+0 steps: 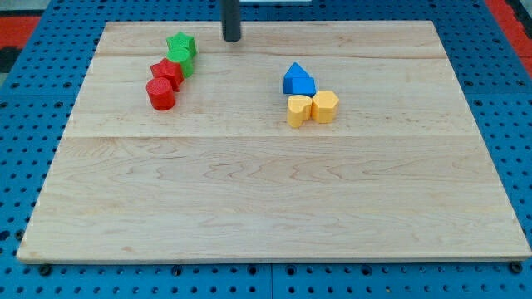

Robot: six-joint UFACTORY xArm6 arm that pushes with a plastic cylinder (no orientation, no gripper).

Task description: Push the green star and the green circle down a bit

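Observation:
The green star [180, 43] sits near the view's top left of the wooden board [266, 191]. The green circle [182, 61] lies just below it, touching it. A red block [167, 72] and a red cylinder [161, 94] continue the cluster down and to the left. My tip [231, 38] is at the view's top, to the right of the green star, with a gap between them.
Two blue blocks [298, 80] sit right of centre, with a yellow block [298, 110] and a yellow hexagon-like block [325, 106] just below them. A blue pegboard [33, 100] surrounds the board.

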